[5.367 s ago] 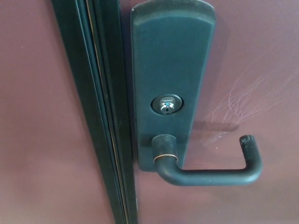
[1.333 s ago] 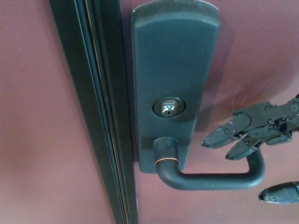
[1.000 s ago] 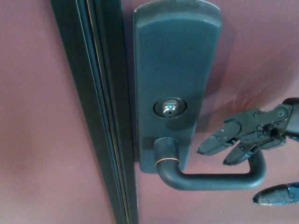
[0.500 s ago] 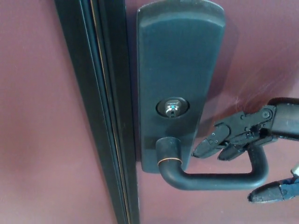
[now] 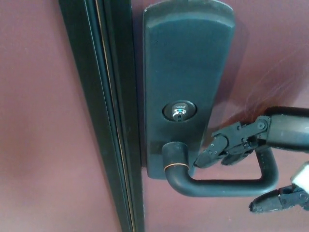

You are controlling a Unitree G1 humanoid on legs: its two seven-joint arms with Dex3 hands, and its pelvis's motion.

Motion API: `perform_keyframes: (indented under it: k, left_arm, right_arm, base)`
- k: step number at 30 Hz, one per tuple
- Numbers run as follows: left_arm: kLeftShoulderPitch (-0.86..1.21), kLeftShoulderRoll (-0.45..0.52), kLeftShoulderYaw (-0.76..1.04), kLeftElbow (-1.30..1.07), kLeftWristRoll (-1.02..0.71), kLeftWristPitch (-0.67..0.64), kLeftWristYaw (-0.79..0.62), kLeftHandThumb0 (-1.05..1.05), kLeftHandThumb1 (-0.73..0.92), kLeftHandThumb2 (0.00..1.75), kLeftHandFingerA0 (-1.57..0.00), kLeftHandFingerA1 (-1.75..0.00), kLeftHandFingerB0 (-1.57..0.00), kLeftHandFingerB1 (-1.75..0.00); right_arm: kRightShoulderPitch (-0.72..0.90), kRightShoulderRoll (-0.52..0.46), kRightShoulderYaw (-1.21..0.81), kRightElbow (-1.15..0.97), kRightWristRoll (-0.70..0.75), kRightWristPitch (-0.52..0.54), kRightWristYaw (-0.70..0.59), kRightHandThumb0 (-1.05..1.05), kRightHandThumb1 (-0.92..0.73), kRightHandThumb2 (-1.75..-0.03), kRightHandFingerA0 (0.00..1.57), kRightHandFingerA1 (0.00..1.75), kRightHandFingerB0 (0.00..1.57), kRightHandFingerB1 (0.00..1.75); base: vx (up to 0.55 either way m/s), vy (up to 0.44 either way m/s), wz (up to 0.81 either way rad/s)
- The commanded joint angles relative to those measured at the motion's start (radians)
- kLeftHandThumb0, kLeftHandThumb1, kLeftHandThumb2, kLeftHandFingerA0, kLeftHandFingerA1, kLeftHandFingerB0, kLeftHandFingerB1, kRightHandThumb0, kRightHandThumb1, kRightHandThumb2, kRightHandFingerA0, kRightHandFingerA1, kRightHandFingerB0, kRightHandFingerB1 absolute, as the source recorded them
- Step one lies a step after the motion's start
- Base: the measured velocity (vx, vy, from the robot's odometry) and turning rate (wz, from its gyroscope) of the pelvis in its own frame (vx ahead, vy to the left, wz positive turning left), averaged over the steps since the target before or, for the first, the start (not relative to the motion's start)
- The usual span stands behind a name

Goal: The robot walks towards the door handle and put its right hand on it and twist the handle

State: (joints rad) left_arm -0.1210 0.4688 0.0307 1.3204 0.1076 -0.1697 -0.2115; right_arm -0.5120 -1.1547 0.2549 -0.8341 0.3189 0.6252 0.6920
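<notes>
Maroon door [image 5: 43, 121] surface fills the head view, split by one dark vertical door edge strip [image 5: 108, 116] well off to the left of the robot's reach. One right hand [image 5: 241, 145] comes in from the picture's right; no other hand shows. Its two upper fingers [image 5: 215, 152] stretch leftward above the horizontal bar of the single black door handle [image 5: 227, 186], their tips just beside the lower edge of the one dark backplate [image 5: 186, 82]. The thumb [image 5: 275, 199] sits below the bar, near its bent-up outer end, so the bar lies between fingers and thumb. The fingers are spread, not clenched, and nothing is gripped; whether any finger actually touches the bar cannot be told. The handle's round neck [image 5: 174, 159], ringed by one thin coppery band, sits just left of the fingertips. One keyhole cylinder [image 5: 179, 110] is set in the backplate above and left of the hand. Faint pale scratches [image 5: 270, 92] mark the door above the hand.
</notes>
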Motion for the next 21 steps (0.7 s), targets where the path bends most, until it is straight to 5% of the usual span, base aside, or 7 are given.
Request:
perform_keyframes:
  k: [1, 21]
  left_arm:
    - [0.0, 0.006, 0.01, 0.005, 0.001, 0.011, -0.017, -0.26, 0.6, 0.58, -0.51, -0.4, -0.3, -0.32]
    - [-0.033, 0.014, 0.037, 0.003, -0.004, 0.011, -0.034, -0.29, 0.6, 0.58, -0.46, -0.39, -0.31, -0.32]
  right_arm:
    - [-0.01, 0.005, 0.04, -0.012, -0.101, 0.031, 0.02, -0.37, -0.62, -0.6, 0.43, 0.41, 0.34, 0.35]
    - [0.01, 0.067, 0.12, -0.045, -0.25, 0.058, 0.04, -0.36, -0.67, -0.6, 0.44, 0.41, 0.33, 0.34]
  base:
    - [0.0, 0.0, 0.0]
    - [0.0, 0.0, 0.0]
